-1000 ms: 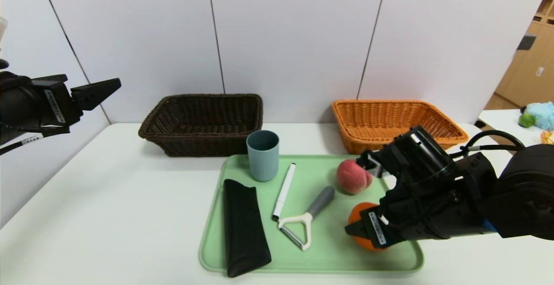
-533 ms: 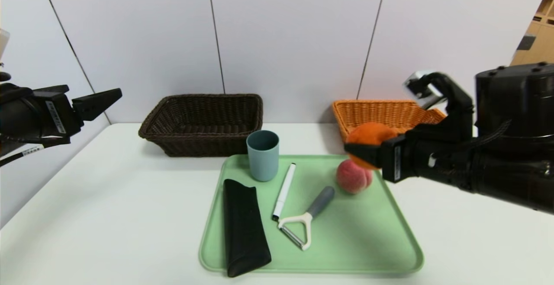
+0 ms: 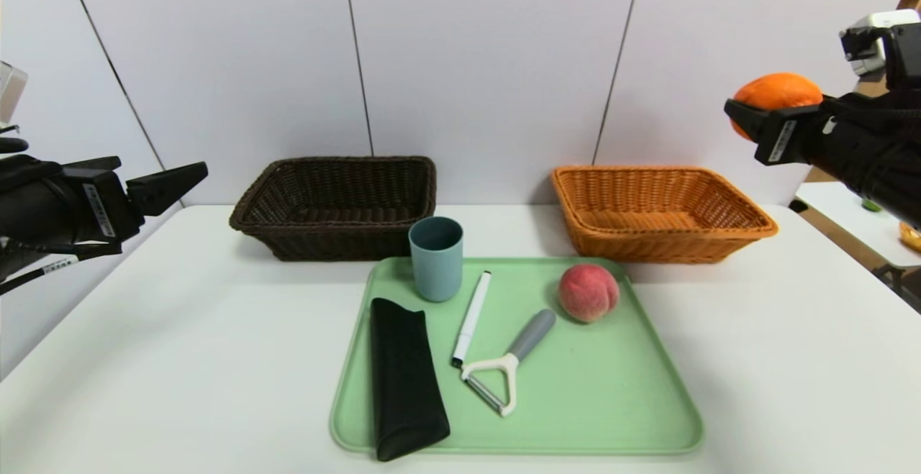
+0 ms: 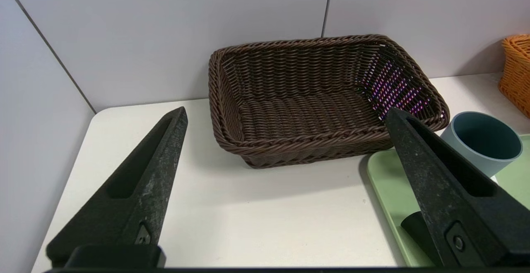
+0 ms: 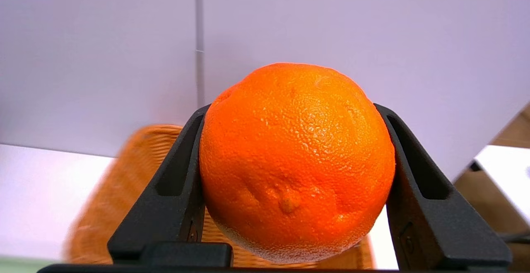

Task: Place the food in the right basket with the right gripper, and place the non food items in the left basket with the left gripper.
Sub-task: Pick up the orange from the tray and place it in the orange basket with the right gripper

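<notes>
The right gripper (image 3: 755,125), at the head view's upper right with its arm cut off by the frame edge, pinches one pebbly orange (image 3: 777,91), partly hidden by the near finger, high above the orange-tan basket (image 3: 658,211). One peach (image 3: 588,292) sits on the green tray (image 3: 604,402). The left gripper (image 4: 285,117), spread wide, hovers at far left.

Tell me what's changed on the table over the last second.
The right gripper, shut on the orange, has lifted it off the green tray and carried it up and to the right, above the orange-tan basket. The peach, cup, marker, peeler and pouch stayed put, and the open left gripper sank a little.
</notes>
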Controlling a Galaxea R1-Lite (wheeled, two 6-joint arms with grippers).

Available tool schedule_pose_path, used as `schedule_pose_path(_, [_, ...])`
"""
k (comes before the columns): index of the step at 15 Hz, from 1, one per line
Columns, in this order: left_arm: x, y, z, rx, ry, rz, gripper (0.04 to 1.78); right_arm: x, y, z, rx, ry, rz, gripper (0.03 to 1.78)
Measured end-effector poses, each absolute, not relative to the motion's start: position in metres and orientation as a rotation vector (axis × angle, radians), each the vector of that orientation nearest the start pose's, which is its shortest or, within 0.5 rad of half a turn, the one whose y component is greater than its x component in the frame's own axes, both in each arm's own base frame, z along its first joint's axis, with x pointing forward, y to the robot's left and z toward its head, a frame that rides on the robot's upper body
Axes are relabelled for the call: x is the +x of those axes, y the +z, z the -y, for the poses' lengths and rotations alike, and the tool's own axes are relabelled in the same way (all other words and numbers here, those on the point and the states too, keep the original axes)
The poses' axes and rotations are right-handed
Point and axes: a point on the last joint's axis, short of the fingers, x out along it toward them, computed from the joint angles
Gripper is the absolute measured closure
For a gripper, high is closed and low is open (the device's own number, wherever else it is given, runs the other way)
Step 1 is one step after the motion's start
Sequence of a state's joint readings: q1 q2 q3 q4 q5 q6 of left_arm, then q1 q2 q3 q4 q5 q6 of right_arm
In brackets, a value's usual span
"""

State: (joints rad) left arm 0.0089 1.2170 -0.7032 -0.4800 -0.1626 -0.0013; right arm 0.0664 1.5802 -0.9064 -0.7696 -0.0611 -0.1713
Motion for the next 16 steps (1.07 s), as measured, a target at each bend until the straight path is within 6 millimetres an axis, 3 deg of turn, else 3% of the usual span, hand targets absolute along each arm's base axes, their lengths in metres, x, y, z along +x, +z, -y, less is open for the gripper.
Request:
schedule_pose_path(4, [0.187, 0.255, 0.002, -0.005, -0.155, -0.043, 0.13, 0.33, 0.252, -0.007, -0.195, -0.025, -0.077, 0.66])
schedule_pose_path(10, [0.184, 0.254, 0.003, -0.006, -0.16, -0.043, 0.13, 0.382, 0.277, -0.007, -0.205, -0.007, -0.293, 0.66])
schedule_pose_path(16, [0.184, 0.253, 0.003, -0.022, -0.162, -0.045, 0.13, 0.402, 0.244, -0.008, -0.135, 0.003, -0.621, 0.67])
